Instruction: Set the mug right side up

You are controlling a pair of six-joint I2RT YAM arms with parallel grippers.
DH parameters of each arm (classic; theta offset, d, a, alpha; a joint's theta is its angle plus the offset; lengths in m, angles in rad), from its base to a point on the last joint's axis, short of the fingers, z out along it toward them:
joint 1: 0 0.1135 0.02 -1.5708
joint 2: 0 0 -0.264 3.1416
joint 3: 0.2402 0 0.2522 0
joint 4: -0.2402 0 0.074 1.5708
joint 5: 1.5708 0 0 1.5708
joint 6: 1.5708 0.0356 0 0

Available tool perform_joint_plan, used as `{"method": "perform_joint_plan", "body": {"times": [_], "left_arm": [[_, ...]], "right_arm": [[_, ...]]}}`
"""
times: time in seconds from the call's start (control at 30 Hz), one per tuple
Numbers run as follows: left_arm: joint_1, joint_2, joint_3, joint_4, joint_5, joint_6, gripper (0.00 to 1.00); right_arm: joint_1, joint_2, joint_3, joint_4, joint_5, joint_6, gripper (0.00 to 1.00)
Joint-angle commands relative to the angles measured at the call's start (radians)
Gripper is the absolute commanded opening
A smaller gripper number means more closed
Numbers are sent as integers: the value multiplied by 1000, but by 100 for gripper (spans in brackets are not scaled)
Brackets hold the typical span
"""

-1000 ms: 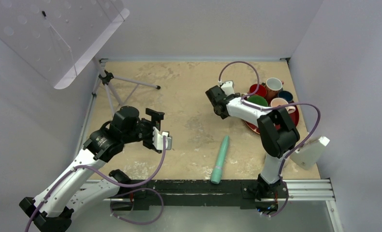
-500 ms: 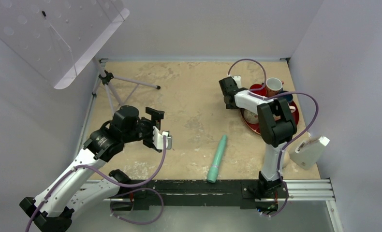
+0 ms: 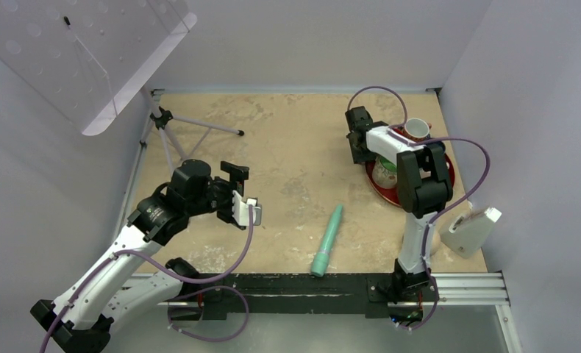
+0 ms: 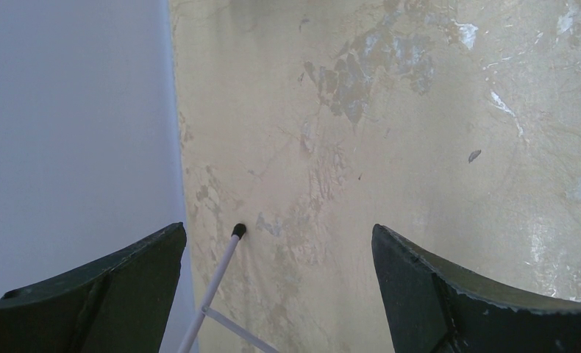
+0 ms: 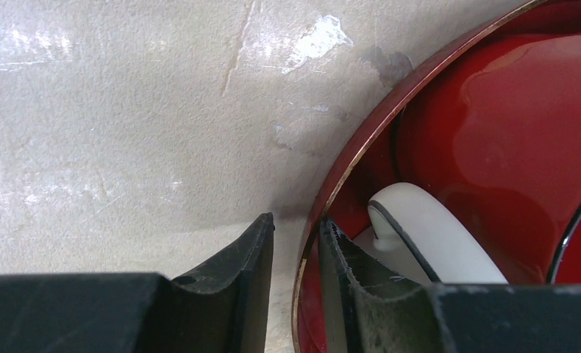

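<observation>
A pale rounded mug (image 3: 382, 175) stands on the near-left part of the red tray (image 3: 449, 176). It looks upright and my right arm partly hides it. In the right wrist view it shows as a white curved shape (image 5: 438, 239) just inside the tray's gold-edged rim (image 5: 346, 173). My right gripper (image 3: 358, 145) (image 5: 296, 220) straddles that rim, one finger outside and one inside. The jaws stand narrowly open, with a gap left on the outer side. My left gripper (image 3: 242, 193) (image 4: 279, 232) hangs wide open over bare table, far from the tray.
Other cups crowd the tray's far side, among them a brown one with a white inside (image 3: 418, 129). A teal cylinder (image 3: 327, 240) lies mid-table. A white bottle (image 3: 471, 229) and a half-hidden beige rounded thing (image 3: 433, 240) sit at the right. A small tripod (image 3: 171, 129) stands back left.
My right gripper came down at the tray's left rim, and its jaws narrowed. The teal cylinder shifted slightly left. The left arm stayed still.
</observation>
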Motion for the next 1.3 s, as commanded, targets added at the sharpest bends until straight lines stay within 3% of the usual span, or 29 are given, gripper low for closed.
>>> {"method": "perform_joint_plan", "body": {"times": [0.0, 0.5, 0.63, 0.7, 0.93, 1.1, 1.27], "left_arm": [[6, 2, 6, 31, -3, 13, 100], [12, 8, 16, 46, -16, 22, 100], [12, 10, 17, 47, -14, 20, 100], [12, 10, 17, 45, -9, 17, 100], [12, 6, 11, 44, 16, 2, 100], [11, 12, 37, 31, 30, -28, 100], [11, 19, 71, 13, 60, -94, 100]], "right_arm": [[106, 18, 20, 13, -302, 68, 29], [358, 189, 379, -23, -274, 178, 26], [391, 203, 470, -55, -258, 177, 29], [404, 196, 503, -74, -240, 170, 36], [452, 109, 600, -119, -160, 176, 57], [487, -6, 627, -127, -85, 195, 59], [471, -217, 487, -153, 97, 328, 59]]}}
